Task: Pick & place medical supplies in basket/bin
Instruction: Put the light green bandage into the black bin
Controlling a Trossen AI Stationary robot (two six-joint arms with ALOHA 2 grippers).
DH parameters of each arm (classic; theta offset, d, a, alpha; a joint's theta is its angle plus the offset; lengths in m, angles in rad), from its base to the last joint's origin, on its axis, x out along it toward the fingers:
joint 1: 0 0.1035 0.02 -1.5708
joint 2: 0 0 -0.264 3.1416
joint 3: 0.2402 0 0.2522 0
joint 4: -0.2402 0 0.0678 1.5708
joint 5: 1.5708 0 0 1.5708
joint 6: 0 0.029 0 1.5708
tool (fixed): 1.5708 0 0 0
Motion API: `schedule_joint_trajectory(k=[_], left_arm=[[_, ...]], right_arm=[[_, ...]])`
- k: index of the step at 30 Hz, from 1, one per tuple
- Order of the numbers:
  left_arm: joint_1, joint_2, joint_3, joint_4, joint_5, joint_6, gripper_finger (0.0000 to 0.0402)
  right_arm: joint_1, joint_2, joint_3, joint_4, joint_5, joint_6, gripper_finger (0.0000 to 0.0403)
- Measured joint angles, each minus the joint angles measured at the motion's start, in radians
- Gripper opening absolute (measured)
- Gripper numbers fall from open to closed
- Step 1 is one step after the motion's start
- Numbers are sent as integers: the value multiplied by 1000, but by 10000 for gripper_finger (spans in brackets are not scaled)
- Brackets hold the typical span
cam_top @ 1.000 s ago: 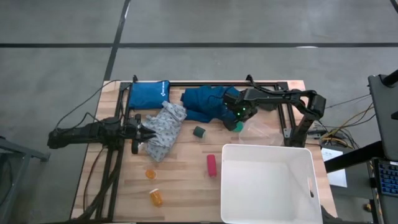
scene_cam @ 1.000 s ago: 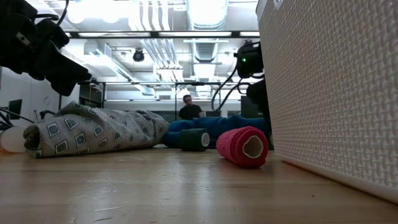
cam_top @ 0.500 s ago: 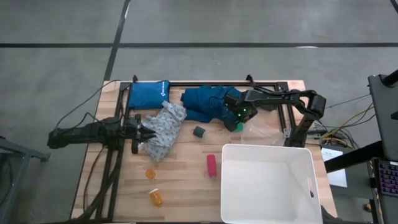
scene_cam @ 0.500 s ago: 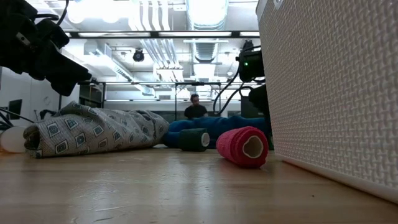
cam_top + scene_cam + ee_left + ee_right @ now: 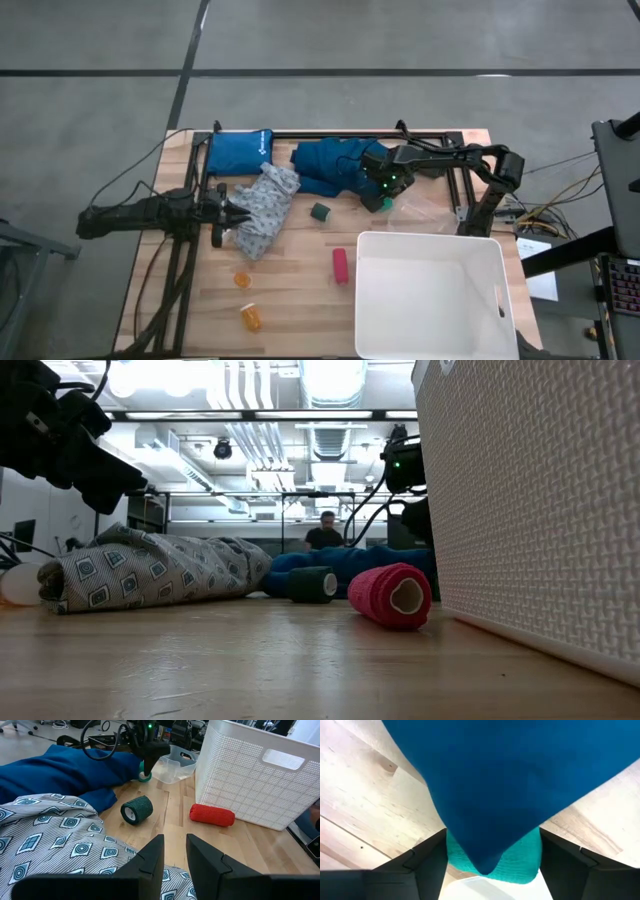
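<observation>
While the left gripper (image 5: 238, 216) lay over the patterned garment (image 5: 263, 210) with its fingers narrowly parted and empty, the right gripper (image 5: 381, 198) pressed down at the teal garment's (image 5: 332, 166) edge, fingers spread around a light green roll (image 5: 512, 862); the white tub (image 5: 433, 295) stood nearby.

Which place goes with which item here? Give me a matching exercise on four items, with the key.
Items:
1. red roll
2. dark green roll
3. orange pill bottle
4. light green roll

Places:
A. between the right gripper's fingers
B. on the bare wood between the patterned cloth and the teal cloth
C. just outside the white tub's left wall
D. near the table's front edge, left of the tub

Pairs: 1-C, 2-B, 3-D, 4-A
</observation>
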Motion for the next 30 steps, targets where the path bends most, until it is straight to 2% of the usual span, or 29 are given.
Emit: schedule_joint_trajectory(k=[5,17,22,26,30], left_arm=[[0,0,0,0,0,0,88],[0,0,0,0,0,0,88],[0,0,0,0,0,0,88],[0,0,0,0,0,0,88],[0,0,0,0,0,0,88]], right_arm=[[0,0,0,6,0,-4,245],[1,-2,40,10,-7,-27,240],[1,-8,129,-106,-12,-80,240],[0,-8,212,-256,-12,-179,240],[1,-17,293,-325,22,-275,240]])
